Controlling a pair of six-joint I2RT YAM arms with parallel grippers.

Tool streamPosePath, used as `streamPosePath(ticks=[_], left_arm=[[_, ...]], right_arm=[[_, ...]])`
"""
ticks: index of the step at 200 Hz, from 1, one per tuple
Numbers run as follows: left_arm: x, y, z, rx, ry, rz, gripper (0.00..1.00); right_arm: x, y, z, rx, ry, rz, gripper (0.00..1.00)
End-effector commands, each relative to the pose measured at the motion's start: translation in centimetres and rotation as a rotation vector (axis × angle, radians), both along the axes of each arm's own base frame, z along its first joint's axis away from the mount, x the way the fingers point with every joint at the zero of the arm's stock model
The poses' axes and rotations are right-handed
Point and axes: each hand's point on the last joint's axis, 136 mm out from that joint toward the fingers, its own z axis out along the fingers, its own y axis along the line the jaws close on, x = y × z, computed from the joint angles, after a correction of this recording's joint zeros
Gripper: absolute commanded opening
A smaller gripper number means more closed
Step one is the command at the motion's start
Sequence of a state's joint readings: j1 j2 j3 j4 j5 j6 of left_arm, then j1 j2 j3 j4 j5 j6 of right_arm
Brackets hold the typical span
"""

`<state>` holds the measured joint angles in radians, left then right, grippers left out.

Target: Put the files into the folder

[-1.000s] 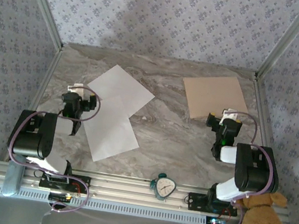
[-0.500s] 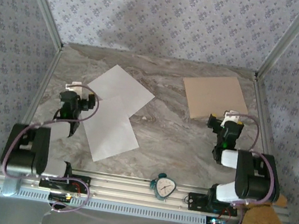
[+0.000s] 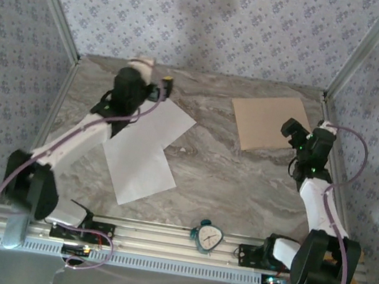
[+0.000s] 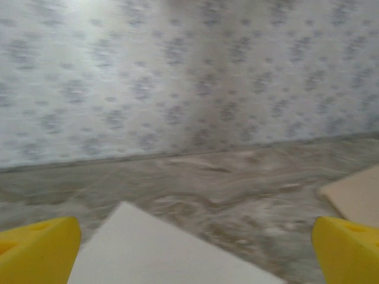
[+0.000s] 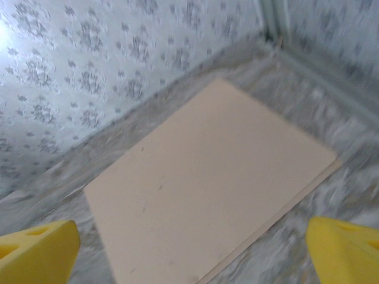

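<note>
My right gripper hangs spread wide and empty high above the near right part of the folder. The folder is a flat tan cardboard rectangle, with a lower layer showing along one edge in my right wrist view. My left gripper, equally wide and empty, hovers well left of the folder above the far corner of the files. They are two plain white sheets, overlapping, flat on the marble table.

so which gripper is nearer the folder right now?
Right. The right gripper hovers open high over the folder at its near right part; the left gripper is across the table, above the far white sheet.
</note>
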<state>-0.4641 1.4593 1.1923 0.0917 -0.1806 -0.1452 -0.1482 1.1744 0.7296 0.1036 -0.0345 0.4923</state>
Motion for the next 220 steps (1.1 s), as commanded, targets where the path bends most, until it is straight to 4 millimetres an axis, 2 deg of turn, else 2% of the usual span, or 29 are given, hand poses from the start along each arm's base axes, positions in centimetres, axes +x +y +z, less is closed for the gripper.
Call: streamPosePath(ticks=[1, 29, 54, 68, 82, 85, 89, 104, 114, 117, 120, 146, 163, 220], left_arm=[[0.2, -5.7, -4.2, 0.008, 0.193, -0.136, 1.00], [1.8, -12.6, -5.9, -0.009, 0.257, -0.266, 1.00], [2.3, -18.5, -8.8, -0.025, 0.333, -0.381, 1.00], [2.1, -21.6, -10.5, -0.046, 0.388, -0.456, 0.99], [0.9, -25.1, -12.3, -0.070, 0.459, -0.588, 0.99], [0.8, -26.0, -12.0, -0.079, 0.459, -0.614, 0.99], [0.6, -26.7, -12.7, -0.078, 0.483, -0.633, 0.99], [-0.1, -29.4, -13.6, -0.087, 0.531, -0.700, 0.99], [-0.3, -31.0, -15.0, -0.087, 0.574, -0.729, 0.98], [-0.5, -31.3, -14.9, -0.090, 0.581, -0.736, 0.98], [-0.6, -31.6, -15.8, -0.086, 0.604, -0.741, 0.98], [-1.2, -34.5, -17.2, -0.132, 0.650, -0.806, 0.97], [-1.5, -35.6, -18.2, -0.159, 0.668, -0.824, 0.97], [-2.1, -36.7, -22.1, -0.186, 0.737, -0.824, 0.96]], right_arm=[[-0.9, 2.5, -4.0, 0.293, 0.203, 0.051, 1.00], [0.1, 3.0, -5.5, 0.400, 0.252, 0.073, 1.00], [0.4, 3.3, -6.9, 0.436, 0.303, 0.075, 1.00], [0.5, 3.1, -7.4, 0.450, 0.315, 0.071, 1.00], [0.6, 3.0, -7.7, 0.459, 0.321, 0.069, 1.00], [0.6, 3.1, -7.8, 0.461, 0.325, 0.070, 1.00], [0.6, 3.1, -7.9, 0.463, 0.327, 0.070, 1.00], [0.7, 3.0, -8.0, 0.469, 0.335, 0.070, 1.00], [0.7, 2.9, -8.1, 0.470, 0.338, 0.071, 1.00], [0.6, 2.9, -8.1, 0.472, 0.339, 0.070, 1.00], [0.6, 2.8, -8.2, 0.471, 0.341, 0.069, 1.00], [0.4, 2.6, -8.5, 0.467, 0.355, 0.062, 1.00], [0.2, 2.6, -8.7, 0.468, 0.363, 0.064, 1.00], [-0.1, 2.6, -9.0, 0.466, 0.377, 0.062, 1.00]])
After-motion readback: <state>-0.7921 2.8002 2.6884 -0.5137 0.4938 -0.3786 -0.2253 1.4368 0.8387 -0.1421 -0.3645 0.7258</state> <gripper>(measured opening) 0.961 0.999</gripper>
